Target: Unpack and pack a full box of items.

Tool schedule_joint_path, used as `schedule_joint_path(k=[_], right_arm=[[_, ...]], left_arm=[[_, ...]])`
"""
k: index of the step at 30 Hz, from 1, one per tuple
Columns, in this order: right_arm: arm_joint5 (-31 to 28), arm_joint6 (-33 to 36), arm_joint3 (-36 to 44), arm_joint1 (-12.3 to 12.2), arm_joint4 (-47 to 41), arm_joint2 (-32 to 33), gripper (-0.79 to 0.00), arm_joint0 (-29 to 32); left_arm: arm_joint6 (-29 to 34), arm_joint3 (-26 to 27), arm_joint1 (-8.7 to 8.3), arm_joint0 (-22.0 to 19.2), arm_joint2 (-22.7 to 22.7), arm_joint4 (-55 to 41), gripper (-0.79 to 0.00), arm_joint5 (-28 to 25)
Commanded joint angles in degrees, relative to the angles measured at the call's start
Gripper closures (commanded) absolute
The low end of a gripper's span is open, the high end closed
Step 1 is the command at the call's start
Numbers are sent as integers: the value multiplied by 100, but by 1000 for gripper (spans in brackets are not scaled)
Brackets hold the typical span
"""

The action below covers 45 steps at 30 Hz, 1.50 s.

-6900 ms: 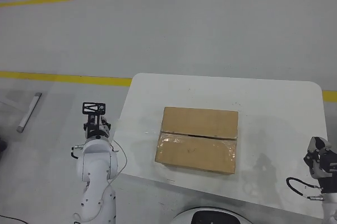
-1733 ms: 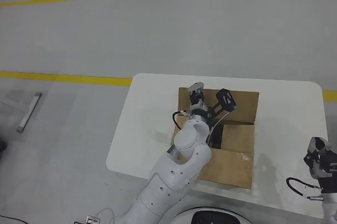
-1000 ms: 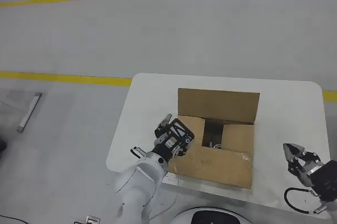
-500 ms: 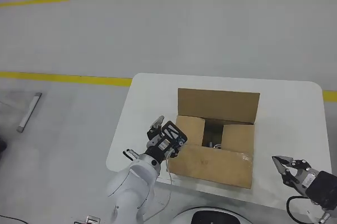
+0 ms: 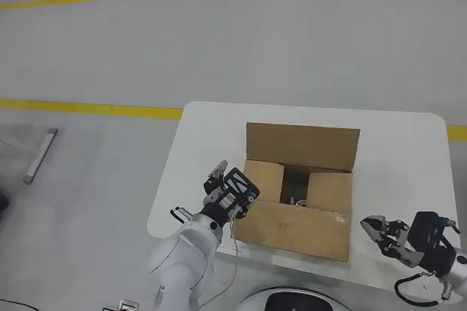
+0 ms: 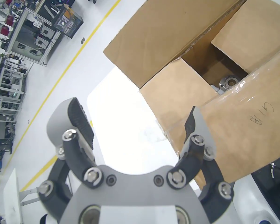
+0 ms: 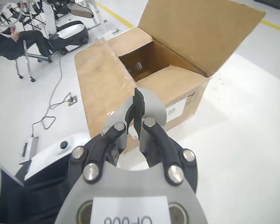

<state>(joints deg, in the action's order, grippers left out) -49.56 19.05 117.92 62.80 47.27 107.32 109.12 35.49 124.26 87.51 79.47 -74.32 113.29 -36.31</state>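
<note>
Left pincer is hovering released beside the box; right pincer, sitting clenched, should spread before hooking a flap.

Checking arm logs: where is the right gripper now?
In the top view, the right gripper is over the table's near right corner, just right of the box and apart from it.

Position of left gripper at cardboard box
Fingers spread wide, holding nothing, over the white table; one finger overlaps the box's taped flap. One large flap stands raised. Between two folded inner flaps, a metal part lies inside.
</note>
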Motion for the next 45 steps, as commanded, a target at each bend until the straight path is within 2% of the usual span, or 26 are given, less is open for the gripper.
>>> schedule_joint_path(k=[1, 8, 12, 23, 25, 29, 35, 37, 39, 45], right_arm=[[-53, 624, -14, -49, -668, -80, 0, -47], [247, 2002, -298, -222, -2886, -291, 0, -218], [461, 2303, -425, -283, -3819, -315, 0, -328], [552, 2332, -362, -286, -3716, -370, 0, -328], [888, 2208, -300, -284, -3636, -361, 0, -352], [1672, 2299, -284, -308, -4094, -306, 0, -512], [2839, 3447, -397, -426, -4508, -191, 0, -1060], [3021, 3650, -498, -450, -4543, -249, -77, -1229], [3144, 3842, -623, -468, -4682, -349, -74, -1387], [3207, 3857, -863, -496, -4533, -568, -148, -1641]], left_arm=[[0, 0, 0, 0, 0, 0, -785, 0], [0, 0, 0, 0, 0, 0, -785, 0], [0, 0, 0, 0, 0, 0, -785, 0], [0, 0, 0, 0, 0, 0, -785, 0], [0, 0, 0, 0, 0, 0, -785, 0], [0, 0, 0, 0, 0, 0, -785, 0], [0, 0, 0, 0, 0, 0, -785, 0], [0, 0, 0, 0, 0, 0, -785, 0], [0, 0, 0, 0, 0, 0, -785, 0], [0, 0, 0, 0, 0, 0, -785, 0]])
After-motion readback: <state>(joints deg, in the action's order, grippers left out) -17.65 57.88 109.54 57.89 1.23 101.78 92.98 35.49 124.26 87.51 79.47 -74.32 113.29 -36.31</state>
